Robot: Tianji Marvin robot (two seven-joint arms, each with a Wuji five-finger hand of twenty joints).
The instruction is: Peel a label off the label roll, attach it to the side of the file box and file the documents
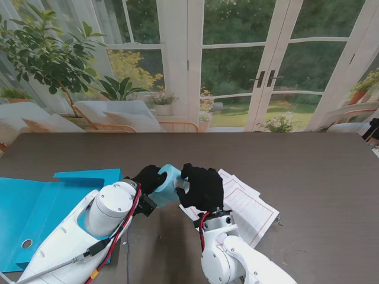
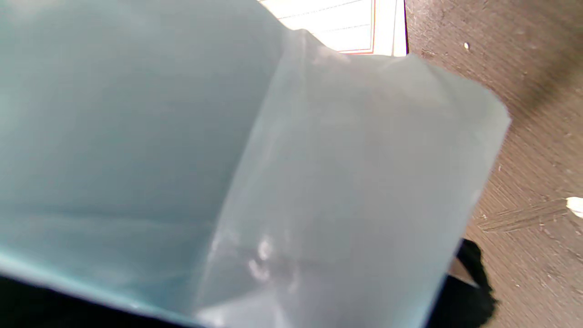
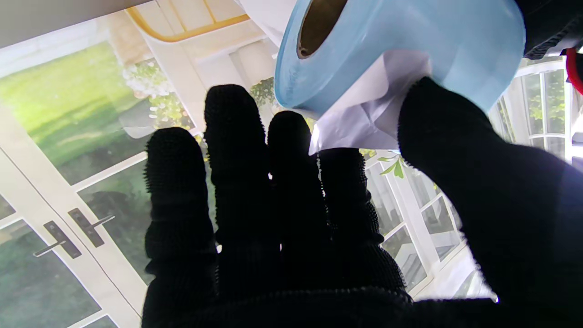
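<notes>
My left hand (image 1: pixel 149 176) is shut on the pale blue label roll (image 1: pixel 167 184), holding it up over the middle of the table. The roll (image 2: pixel 227 159) fills the left wrist view. My right hand (image 1: pixel 202 186) meets the roll from the right. In the right wrist view a crumpled white label (image 3: pixel 364 109) hangs half peeled off the roll (image 3: pixel 410 41), not yet pinched, between the parted thumb (image 3: pixel 455 150) and the fingertips (image 3: pixel 337 164) of my right hand (image 3: pixel 296 228). The open blue file box (image 1: pixel 35 213) lies flat at the near left. The documents (image 1: pixel 249 207) lie to the right, under my right hand.
The dark table (image 1: pixel 308 165) stretches wide behind and to the right of the hands. My white left arm (image 1: pixel 89 236) crosses over the file box's right part. A small white scrap (image 2: pixel 575 206) lies on the table near the documents (image 2: pixel 341 23).
</notes>
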